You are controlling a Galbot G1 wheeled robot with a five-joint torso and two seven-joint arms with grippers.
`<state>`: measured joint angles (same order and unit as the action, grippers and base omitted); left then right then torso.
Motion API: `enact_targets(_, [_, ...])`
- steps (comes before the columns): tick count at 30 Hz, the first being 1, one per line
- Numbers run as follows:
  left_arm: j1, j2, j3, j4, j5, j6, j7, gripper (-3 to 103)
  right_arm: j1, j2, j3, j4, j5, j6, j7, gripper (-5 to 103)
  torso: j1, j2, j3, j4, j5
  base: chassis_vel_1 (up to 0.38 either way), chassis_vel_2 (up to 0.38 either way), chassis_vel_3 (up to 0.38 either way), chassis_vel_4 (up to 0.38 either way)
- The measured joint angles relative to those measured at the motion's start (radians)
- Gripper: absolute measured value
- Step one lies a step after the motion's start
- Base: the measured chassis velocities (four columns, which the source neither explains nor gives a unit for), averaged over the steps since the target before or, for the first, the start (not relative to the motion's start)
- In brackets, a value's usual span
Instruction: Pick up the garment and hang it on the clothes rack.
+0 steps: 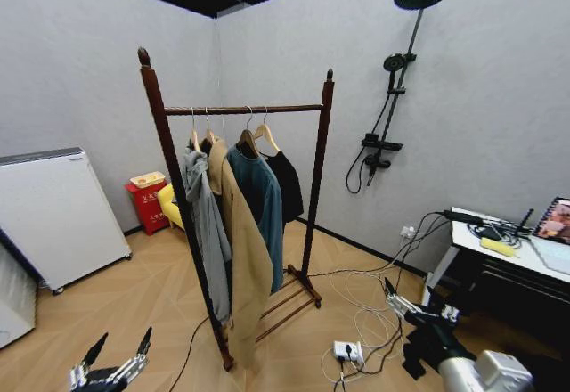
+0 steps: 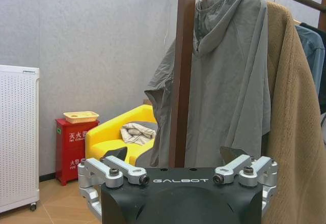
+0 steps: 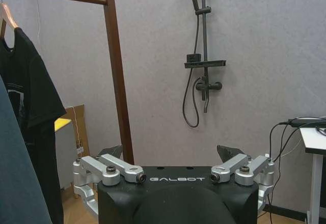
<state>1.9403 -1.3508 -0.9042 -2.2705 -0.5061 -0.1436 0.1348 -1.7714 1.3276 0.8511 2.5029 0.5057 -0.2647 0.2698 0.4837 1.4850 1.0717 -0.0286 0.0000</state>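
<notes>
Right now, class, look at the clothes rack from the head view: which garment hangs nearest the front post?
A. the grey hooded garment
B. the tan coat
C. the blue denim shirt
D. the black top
A: the grey hooded garment hangs right beside the front post of the clothes rack, ahead of the tan coat, blue denim shirt and black top.

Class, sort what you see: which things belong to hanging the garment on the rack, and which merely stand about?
Job:
black garment, already hanging
clothes rack
left pincer, open, empty
right pincer, open, empty

Standing about:
tan coat
grey hoodie
blue shirt
yellow chair
shower
</notes>
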Motion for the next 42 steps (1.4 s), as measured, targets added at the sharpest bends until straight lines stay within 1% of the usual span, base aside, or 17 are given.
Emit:
enact_targets(11, [0.000,0.000,0.000,0.000,0.000,0.000,0.000,100,0.003,-0.003,-0.001,-0.002,0.001,-0.001,0.000,100,0.000,0.000,0.000,0.0000,0.0000,0.000,0.000,0.000,0.000])
enact_targets(23, [0.000,0.000,0.000,0.000,0.000,0.000,0.000,100,0.004,-0.004,-0.002,-0.003,0.002,-0.001,0.000,100,-0.001,0.000,0.000,0.0000,0.0000,0.082,-0.056,-0.065,0.070])
enact_targets(42, [0.000,0.000,0.000,0.000,0.000,0.000,0.000,100,0.005,-0.004,-0.002,-0.003,0.002,-0.001,0.000,100,0.000,0.000,0.000,0.0000,0.0001,-0.022,-0.020,-0.023,-0.023])
